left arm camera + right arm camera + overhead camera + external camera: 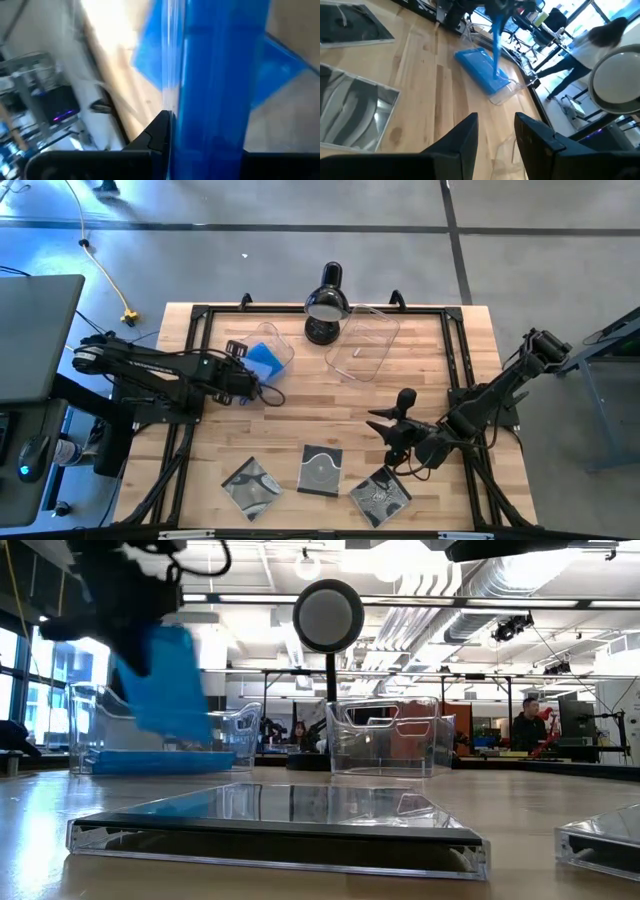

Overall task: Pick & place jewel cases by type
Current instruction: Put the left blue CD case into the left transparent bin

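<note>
A blue jewel case (165,675) hangs tilted from my left gripper (248,383), which is shut on it over the left clear tub (272,345). Its lower end is down between the tub's walls (90,725). More blue cases (480,67) lie flat on the tub's floor. Three clear jewel cases with grey-and-black patterned covers lie flat along the near edge: left (250,485), middle (321,470), right (380,495). My right gripper (392,426) hovers open above the table beyond the right one, with nothing between its fingers (465,137). My left gripper pinches the blue case's upper edge (150,635) between its two fingers, one on each flat face (172,125). The fingers slant down from the table's left. The case hangs below them, tilted, a little above the blue cases in the tub.
A second clear tub (362,340) stands at the far middle, right of a black desk lamp (325,305). Dark frame rails (455,370) run along the table's edges. Bare wood lies between the tubs and the row of clear cases. People sit in the room beyond (528,725).
</note>
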Motion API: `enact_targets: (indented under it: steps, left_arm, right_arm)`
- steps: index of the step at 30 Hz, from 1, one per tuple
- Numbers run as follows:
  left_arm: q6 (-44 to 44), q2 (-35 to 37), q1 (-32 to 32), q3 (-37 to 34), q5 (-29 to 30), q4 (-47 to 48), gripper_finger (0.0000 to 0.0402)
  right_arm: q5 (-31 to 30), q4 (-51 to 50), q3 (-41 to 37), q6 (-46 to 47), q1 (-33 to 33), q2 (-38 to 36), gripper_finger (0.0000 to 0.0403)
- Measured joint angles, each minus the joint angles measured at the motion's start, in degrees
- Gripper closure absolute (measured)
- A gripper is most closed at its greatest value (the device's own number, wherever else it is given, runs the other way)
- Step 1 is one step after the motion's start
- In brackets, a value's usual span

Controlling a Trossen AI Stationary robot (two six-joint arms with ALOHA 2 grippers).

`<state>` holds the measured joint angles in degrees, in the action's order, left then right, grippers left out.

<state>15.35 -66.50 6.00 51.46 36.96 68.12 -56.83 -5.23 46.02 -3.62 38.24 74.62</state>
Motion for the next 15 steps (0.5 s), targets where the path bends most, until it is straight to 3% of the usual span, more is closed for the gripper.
enact_targets:
  steps: [3,10,15]
  left_arm:
    - [0.7,0.0,0.0,-1.9,0.0,-0.9,0.0369]
    - [1.5,0.0,0.0,-2.4,7.6,-5.7,0.0368]
    - [1.5,0.0,0.0,-2.4,4.9,-5.3,0.0334]
  right_arm:
    - [0.7,0.0,0.0,0.8,0.0,0.0,0.0279]
    - [2.0,0.0,0.0,0.5,0.0,0.0,0.0279]
    - [2.0,0.0,0.0,1.2,0.0,0.0,0.0279]
